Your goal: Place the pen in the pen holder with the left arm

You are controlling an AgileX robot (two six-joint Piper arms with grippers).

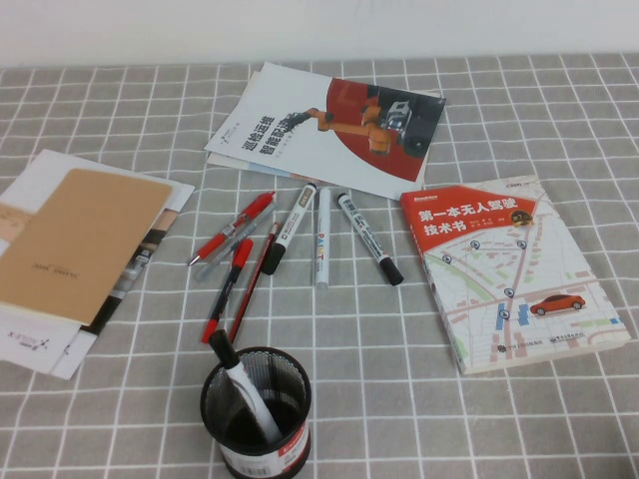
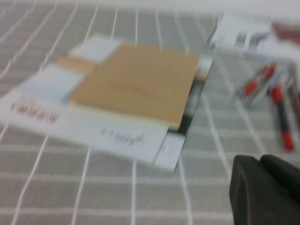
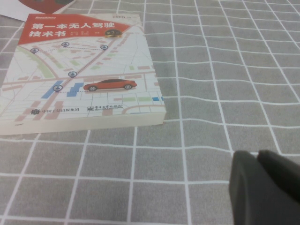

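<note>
A white marker with a black cap [image 1: 245, 394] stands tilted inside the black mesh pen holder [image 1: 292, 437] at the near edge of the table. Two like markers [image 1: 290, 228] [image 1: 369, 238] lie flat further back, with an all-white pen [image 1: 322, 238] between them. My left gripper [image 2: 260, 161] is shut and empty, above the cloth near the tan notebook [image 2: 136, 84]; the holder is out of the left wrist view. My right gripper [image 3: 258, 157] is shut and empty over the cloth beside the map-cover book [image 3: 79, 79]. Neither arm shows in the high view.
Slim red pens [image 1: 232, 228] [image 1: 226, 289] lie left of the markers and show in the left wrist view [image 2: 281, 117]. A tan notebook on papers [image 1: 80, 244] is at the left, a robot brochure [image 1: 329, 125] at the back, and the map book [image 1: 509, 269] at the right.
</note>
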